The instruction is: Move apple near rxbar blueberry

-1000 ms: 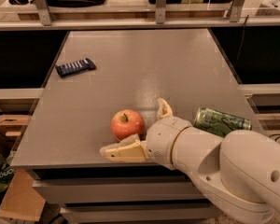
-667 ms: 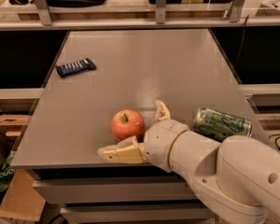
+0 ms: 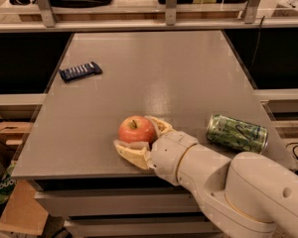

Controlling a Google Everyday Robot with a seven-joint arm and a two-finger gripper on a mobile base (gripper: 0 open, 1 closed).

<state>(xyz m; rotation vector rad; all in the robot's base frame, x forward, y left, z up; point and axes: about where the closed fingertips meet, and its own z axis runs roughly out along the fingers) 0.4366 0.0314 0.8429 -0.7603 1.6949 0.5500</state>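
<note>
We see a grey table [image 3: 154,78]. On it a green patterned can [image 3: 237,133] lies on its side near the front right corner, to the right of the hand [image 3: 135,134], which is at the front edge. Behind the table stand metal posts [image 3: 172,4]. A cardboard box [image 3: 10,132] sits low at the left.

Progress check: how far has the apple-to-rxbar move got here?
Done: the gripper is around the apple near the table's front edge. In hand: the grasp, with the apple not yet lifted. Left: carrying it to the rxbar blueberry, far back on the left.
</note>
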